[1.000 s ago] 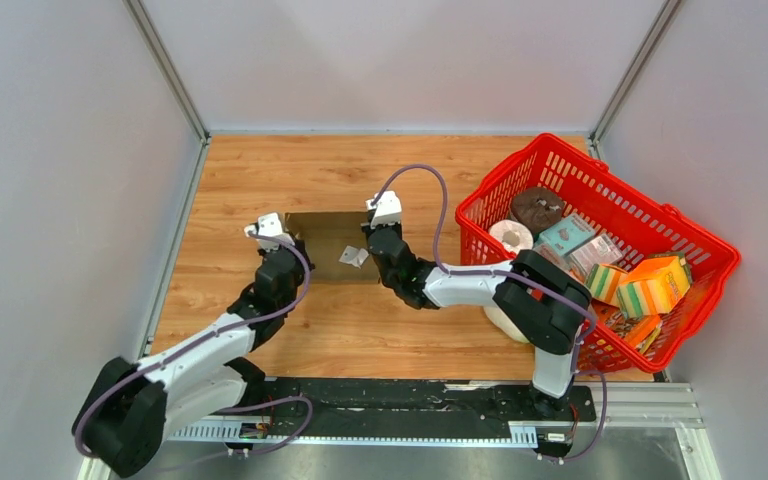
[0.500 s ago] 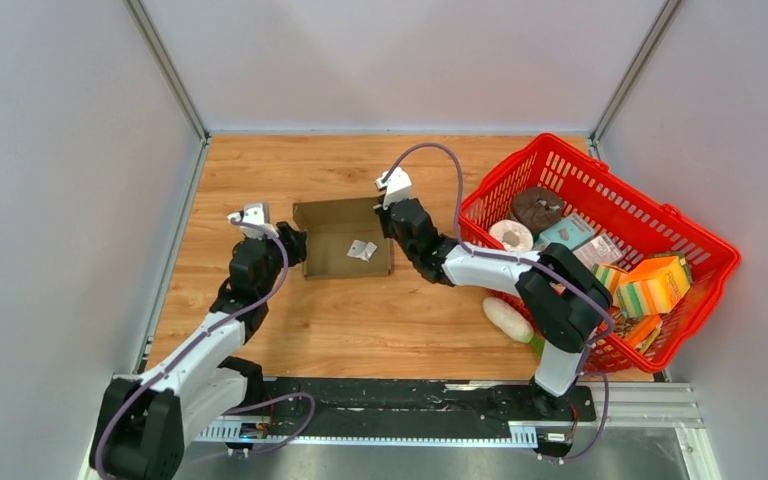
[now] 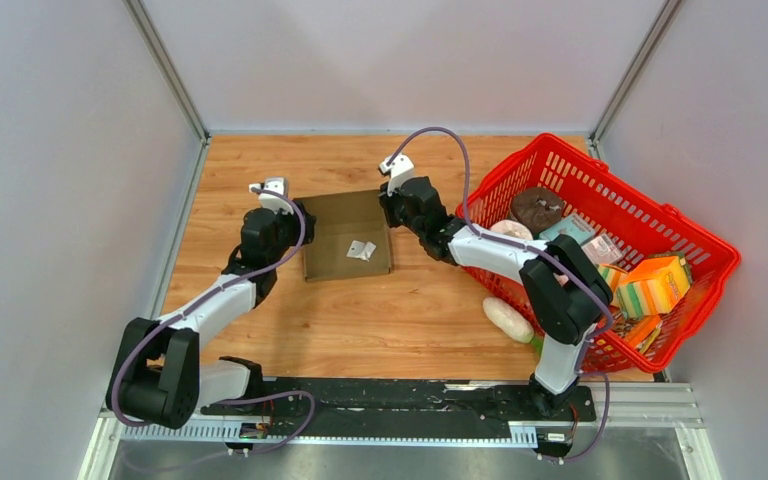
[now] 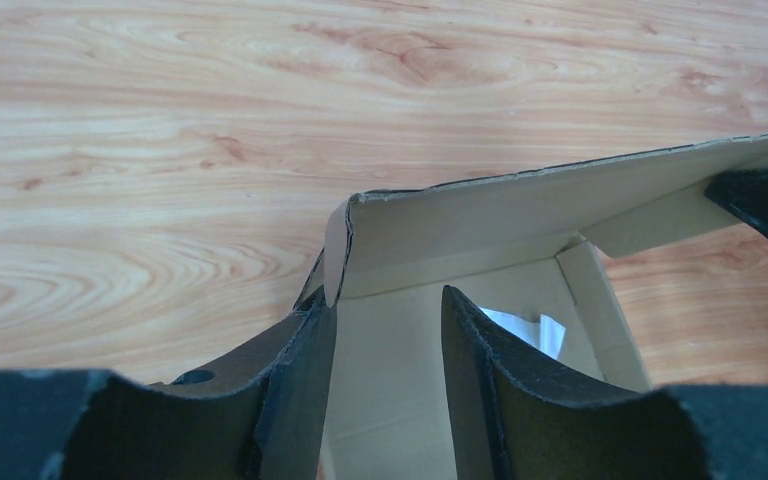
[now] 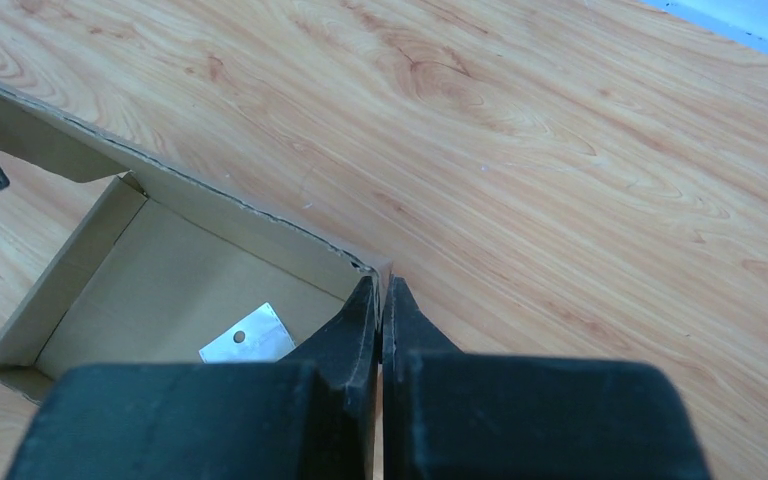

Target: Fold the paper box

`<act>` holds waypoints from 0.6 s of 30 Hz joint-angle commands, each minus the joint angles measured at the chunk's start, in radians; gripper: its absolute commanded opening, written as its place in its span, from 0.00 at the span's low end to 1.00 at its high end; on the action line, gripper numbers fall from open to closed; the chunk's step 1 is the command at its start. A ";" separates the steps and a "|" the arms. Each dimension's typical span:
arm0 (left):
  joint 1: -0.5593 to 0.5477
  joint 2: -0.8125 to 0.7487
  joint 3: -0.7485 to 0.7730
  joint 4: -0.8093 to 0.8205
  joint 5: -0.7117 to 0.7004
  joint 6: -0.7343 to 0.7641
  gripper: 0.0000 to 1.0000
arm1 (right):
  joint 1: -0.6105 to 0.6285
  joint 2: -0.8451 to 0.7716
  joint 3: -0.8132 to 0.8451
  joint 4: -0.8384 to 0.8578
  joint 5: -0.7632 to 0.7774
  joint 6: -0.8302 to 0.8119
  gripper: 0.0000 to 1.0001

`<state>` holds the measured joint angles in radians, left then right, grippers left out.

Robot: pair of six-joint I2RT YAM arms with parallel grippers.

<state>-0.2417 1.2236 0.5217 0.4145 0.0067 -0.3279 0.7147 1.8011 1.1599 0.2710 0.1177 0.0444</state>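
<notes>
The paper box [image 3: 340,222] is an open brown cardboard tray on the wooden table, with low walls standing and a small white packet [image 3: 362,250] lying inside. My left gripper [image 3: 295,215] is at its far left corner. In the left wrist view this gripper [image 4: 388,298] is open, one finger outside the left wall, the other inside the box [image 4: 480,225]. My right gripper [image 3: 392,205] is at the far right corner. In the right wrist view it [image 5: 382,285] is shut on the thin wall of the box [image 5: 160,280], with the packet [image 5: 245,337] beside it.
A red plastic basket [image 3: 560,145] full of packets, sponges and rolls stands tilted at the right, close to the right arm. A pale rounded object [image 3: 508,318] lies on the table by the basket's near left corner. Grey walls bound the table at left, back and right.
Both grippers have moved towards the far side of the table. The box has shifted slightly away and turned with them. The left gripper went out to the left and came back to the box's corner.
</notes>
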 commanded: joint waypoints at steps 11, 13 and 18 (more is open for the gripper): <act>0.005 -0.150 0.028 -0.152 -0.103 0.184 0.60 | 0.000 0.017 0.044 -0.021 -0.024 0.005 0.00; 0.010 -0.148 0.027 -0.149 -0.111 0.184 0.61 | 0.002 0.018 0.046 -0.021 -0.026 0.005 0.00; 0.018 -0.066 0.063 -0.125 -0.059 0.182 0.55 | 0.000 0.021 0.050 -0.032 -0.026 0.003 0.00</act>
<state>-0.2340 1.1088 0.5568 0.2710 -0.0784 -0.1730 0.7147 1.8130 1.1736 0.2604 0.1020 0.0441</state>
